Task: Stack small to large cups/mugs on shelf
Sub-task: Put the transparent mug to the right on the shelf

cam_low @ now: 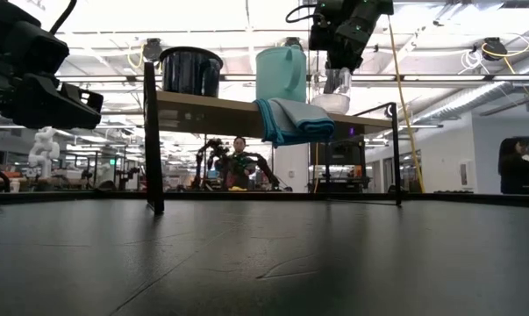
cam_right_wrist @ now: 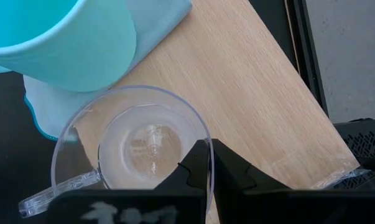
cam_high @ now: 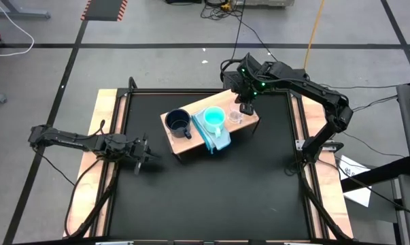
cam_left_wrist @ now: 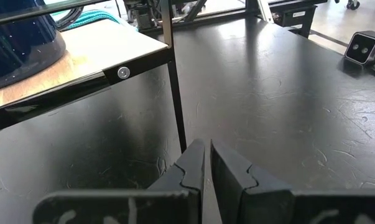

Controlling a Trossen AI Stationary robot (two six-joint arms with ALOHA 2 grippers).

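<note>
The tan wooden shelf [cam_high: 249, 124] stands on thin dark legs at the table's far middle. On it stand the dark navy mug [cam_high: 178, 122], the turquoise cup [cam_high: 214, 117] on a pale blue folded cloth [cam_high: 217, 138], and the clear glass mug [cam_high: 235, 116] by the shelf's right end. My right gripper [cam_high: 245, 107] is above the glass mug and shut on its rim. My left gripper [cam_high: 148, 155] is shut and empty, low over the table to the left of the shelf. It also shows in the left wrist view [cam_left_wrist: 206, 152]. My right gripper pinches the glass mug's wall at the rim [cam_right_wrist: 207, 135], on the side away from the handle [cam_right_wrist: 56, 190]. One finger [cam_right_wrist: 195, 163] is inside the mug and the other outside. The fingers point down from above. The mug is upright, and in the low view [cam_low: 332, 102] its base looks to be on the shelf.
The turquoise cup [cam_right_wrist: 63, 37] stands close beside the glass mug. The shelf's thin dark legs [cam_low: 152, 140] rise from the black table. Bare shelf board [cam_right_wrist: 255, 93] lies on the far side of the glass mug. People and other robots show in the room behind.
</note>
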